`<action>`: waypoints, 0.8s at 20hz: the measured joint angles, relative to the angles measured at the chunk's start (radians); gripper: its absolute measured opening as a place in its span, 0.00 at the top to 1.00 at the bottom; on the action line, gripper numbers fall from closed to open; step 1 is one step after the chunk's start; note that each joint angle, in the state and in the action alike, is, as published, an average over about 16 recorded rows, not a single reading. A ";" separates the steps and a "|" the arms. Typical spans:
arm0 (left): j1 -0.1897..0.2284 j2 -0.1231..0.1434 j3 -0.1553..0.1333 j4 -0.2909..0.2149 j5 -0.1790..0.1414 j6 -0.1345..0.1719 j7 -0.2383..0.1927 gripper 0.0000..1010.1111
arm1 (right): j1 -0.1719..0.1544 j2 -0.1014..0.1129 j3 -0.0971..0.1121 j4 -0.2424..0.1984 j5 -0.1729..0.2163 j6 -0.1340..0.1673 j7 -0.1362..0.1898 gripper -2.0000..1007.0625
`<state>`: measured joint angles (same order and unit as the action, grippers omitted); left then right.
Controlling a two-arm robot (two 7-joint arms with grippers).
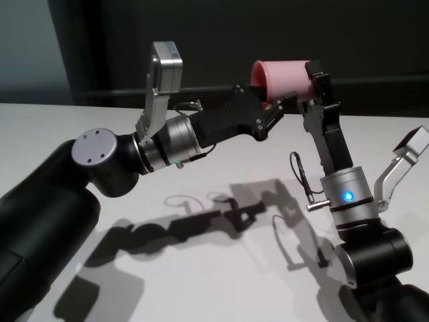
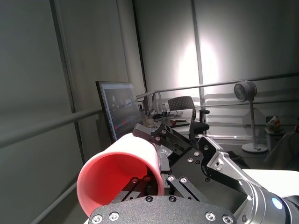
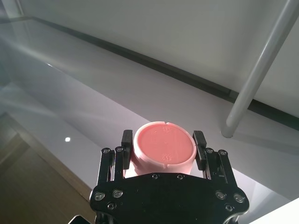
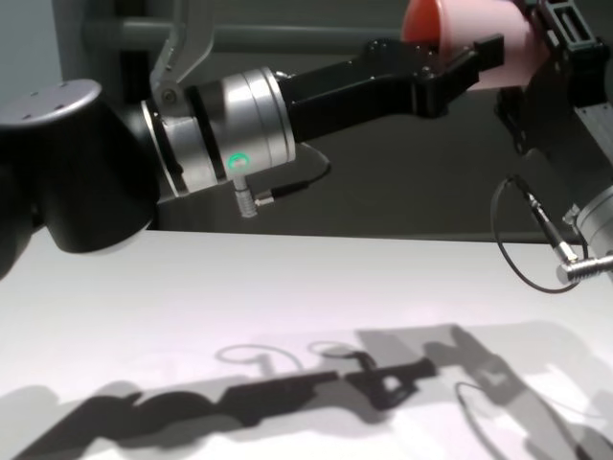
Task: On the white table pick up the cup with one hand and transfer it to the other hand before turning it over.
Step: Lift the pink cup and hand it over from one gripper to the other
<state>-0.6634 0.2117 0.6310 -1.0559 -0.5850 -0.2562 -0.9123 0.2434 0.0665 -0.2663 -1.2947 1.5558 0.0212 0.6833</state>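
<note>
The salmon-pink cup [image 1: 281, 78] is held on its side in the air above the white table [image 1: 201, 282], mouth toward my left arm. My left gripper [image 1: 273, 104] pinches the cup's wall at the rim, one finger inside the mouth and one outside, as the left wrist view [image 2: 158, 179] shows. My right gripper [image 1: 310, 84] holds the base end; in the right wrist view its fingers [image 3: 200, 143] press both sides of the cup [image 3: 163, 147]. The cup [image 4: 450, 24] also shows at the top of the chest view.
Both arms cast shadows on the table [image 4: 192, 316]. A loose cable [image 1: 298, 178] hangs beside my right wrist. A dark wall runs behind the table's far edge.
</note>
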 joint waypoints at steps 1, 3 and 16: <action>0.000 0.000 0.000 0.000 0.000 0.000 0.000 0.95 | 0.000 0.000 0.000 0.000 0.000 0.000 0.000 0.25; 0.000 0.000 0.000 0.000 0.000 0.000 0.000 0.95 | 0.000 0.000 0.000 0.000 0.000 0.000 0.000 0.25; 0.000 0.000 0.000 -0.001 0.000 -0.001 -0.001 0.88 | 0.000 0.000 0.001 0.000 -0.001 0.001 -0.002 0.25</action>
<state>-0.6633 0.2116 0.6310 -1.0567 -0.5850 -0.2567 -0.9135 0.2433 0.0663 -0.2658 -1.2946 1.5551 0.0222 0.6815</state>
